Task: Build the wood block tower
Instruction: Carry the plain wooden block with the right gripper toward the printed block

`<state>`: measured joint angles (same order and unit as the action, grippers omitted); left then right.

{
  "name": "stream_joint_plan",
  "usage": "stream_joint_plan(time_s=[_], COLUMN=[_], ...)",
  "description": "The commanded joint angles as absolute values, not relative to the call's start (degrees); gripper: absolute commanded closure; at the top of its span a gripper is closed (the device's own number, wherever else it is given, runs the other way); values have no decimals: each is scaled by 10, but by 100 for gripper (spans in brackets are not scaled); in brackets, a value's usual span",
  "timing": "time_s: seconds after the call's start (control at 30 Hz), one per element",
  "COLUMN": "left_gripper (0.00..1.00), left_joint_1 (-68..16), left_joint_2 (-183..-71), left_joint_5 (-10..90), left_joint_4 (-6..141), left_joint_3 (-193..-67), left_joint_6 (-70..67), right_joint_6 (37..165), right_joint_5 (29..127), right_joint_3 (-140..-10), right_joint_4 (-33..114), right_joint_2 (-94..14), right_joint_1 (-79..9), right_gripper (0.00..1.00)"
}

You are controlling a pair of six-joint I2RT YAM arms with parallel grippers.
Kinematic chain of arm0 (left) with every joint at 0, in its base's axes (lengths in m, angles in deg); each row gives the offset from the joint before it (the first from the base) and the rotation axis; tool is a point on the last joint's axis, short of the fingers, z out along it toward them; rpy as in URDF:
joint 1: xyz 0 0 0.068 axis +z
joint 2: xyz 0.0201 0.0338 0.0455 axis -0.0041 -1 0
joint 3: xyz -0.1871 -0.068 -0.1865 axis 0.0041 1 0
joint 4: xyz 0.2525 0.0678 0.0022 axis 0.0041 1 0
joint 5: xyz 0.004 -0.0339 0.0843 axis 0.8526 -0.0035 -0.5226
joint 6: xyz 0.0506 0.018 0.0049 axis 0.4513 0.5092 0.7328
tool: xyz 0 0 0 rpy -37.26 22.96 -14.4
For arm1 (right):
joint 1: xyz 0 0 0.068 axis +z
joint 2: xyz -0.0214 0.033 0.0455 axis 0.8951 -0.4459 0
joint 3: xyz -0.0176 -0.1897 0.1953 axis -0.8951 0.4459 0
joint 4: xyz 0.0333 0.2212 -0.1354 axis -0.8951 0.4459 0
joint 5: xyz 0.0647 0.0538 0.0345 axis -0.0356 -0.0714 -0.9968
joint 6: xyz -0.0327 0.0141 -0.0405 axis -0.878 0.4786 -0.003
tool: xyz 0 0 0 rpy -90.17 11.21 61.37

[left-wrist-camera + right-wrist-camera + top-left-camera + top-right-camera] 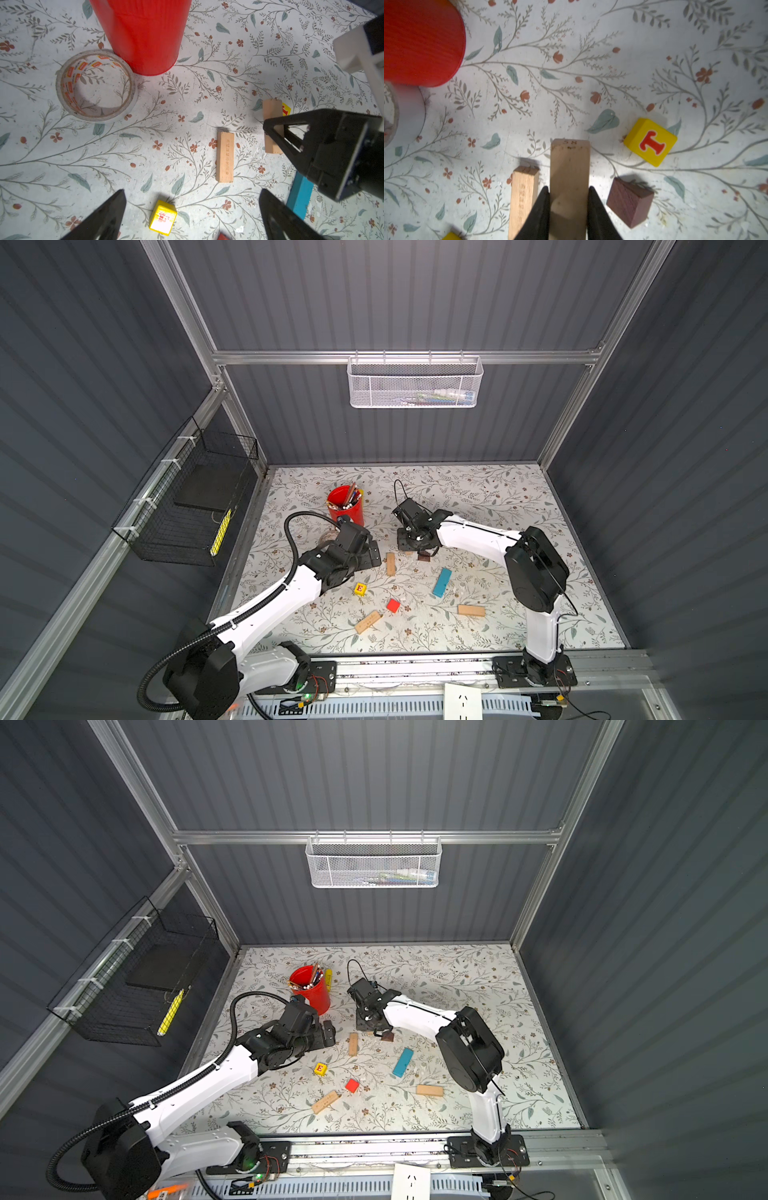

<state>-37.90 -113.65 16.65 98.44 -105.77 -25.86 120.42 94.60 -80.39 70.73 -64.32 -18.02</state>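
The right gripper (569,192) has its two black fingers (542,207) pinching a tan plank (570,164), one finger on each long side. I cannot tell if this plank is off the table (612,62). A second tan plank (525,195) lies just beside it. The brown block (629,204) is on its other side, and a yellow cube with a red T (651,142) is near.

The left gripper (192,193) is spread wide and holds nothing. The other yellow cube (163,217) sits on the table and shows between its fingers.

In a top view the blue plank (441,582), the red cube (393,605), a third tan plank (368,621) and a fourth tan plank (471,610) each lie alone on the table.
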Motion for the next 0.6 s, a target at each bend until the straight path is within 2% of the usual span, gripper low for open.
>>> stream_joint_plan(time_s=[0.0, 0.3, 0.57], left_gripper=[0, 1, 1], left_joint_1=[-374, -375, -375], left_joint_2=[-1125, -1128, -1123], left_joint_5=[187, 197, 195], left_joint_4=[979, 961, 957], left_joint_3=[-1040, -1019, -1010], left_joint_6=[-288, -307, -312], right_joint_6=[1213, 1254, 1268], right_joint_5=[935, 937, 953], right_joint_3=[-778, -720, -725], right_joint_4=[701, 668, 653], right_joint_2=[-624, -609, -639], right_joint_1=[-165, -141, -135], right_gripper=[85, 85, 86])
